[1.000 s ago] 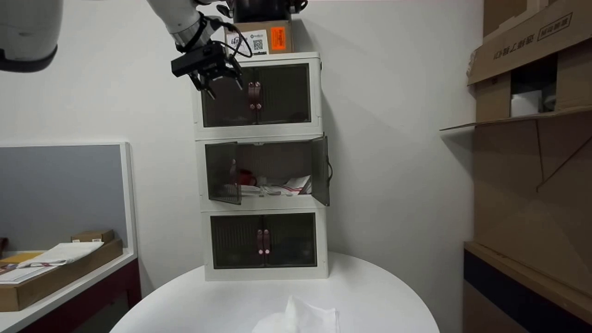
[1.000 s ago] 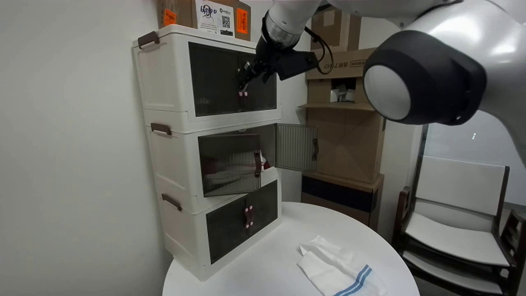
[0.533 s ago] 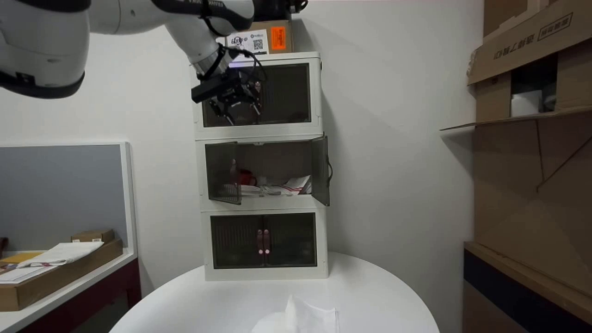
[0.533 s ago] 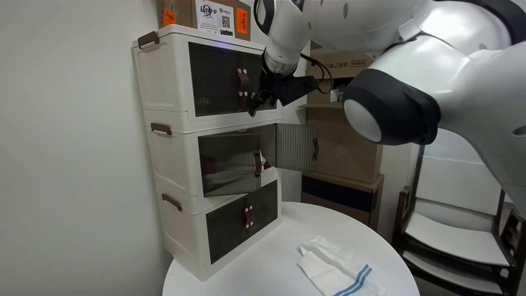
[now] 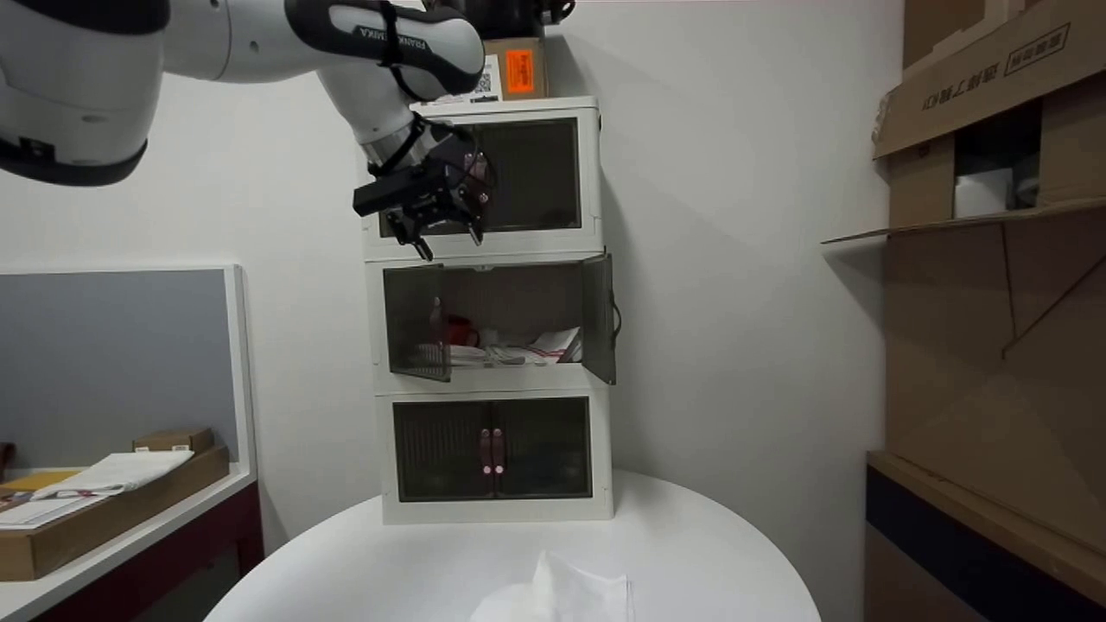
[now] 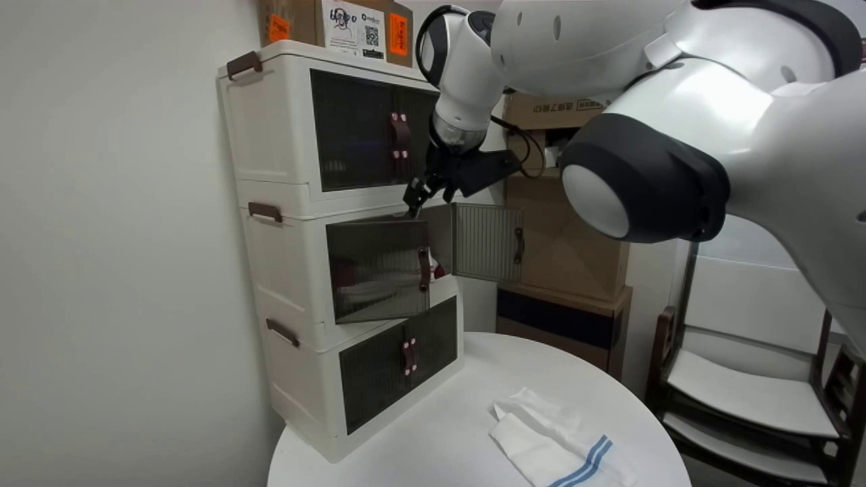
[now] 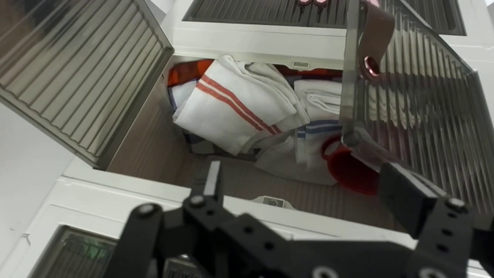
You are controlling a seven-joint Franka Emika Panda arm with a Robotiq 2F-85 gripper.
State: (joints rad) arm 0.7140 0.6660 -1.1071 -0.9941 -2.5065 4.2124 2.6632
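Note:
My gripper (image 5: 451,244) hangs just in front of the white cabinet's middle compartment, near its top edge; its fingers are wide apart with nothing between them. In the wrist view the gripper (image 7: 303,172) faces into that compartment. A folded white towel with red stripes (image 7: 239,106) lies inside, beside a white towel with blue stripes (image 7: 318,102). A red mug (image 7: 347,170) is partly covered by a ribbed door (image 7: 424,112) and sits close to one fingertip in that view. The opposite door (image 7: 77,73) is swung out too. Whether a finger touches the nearer door, I cannot tell.
The cabinet's top doors (image 6: 355,128) and bottom doors (image 6: 375,379) are closed. On the round white table (image 6: 487,358) lies a white cloth with blue stripes (image 6: 541,439). Large cardboard boxes (image 5: 994,345) stand to one side. A chair (image 6: 751,392) stands beyond the table.
My gripper has come down from in front of the top compartment to the upper edge of the middle one, shifting slightly right in an exterior view. The doors, towels and mug have not moved.

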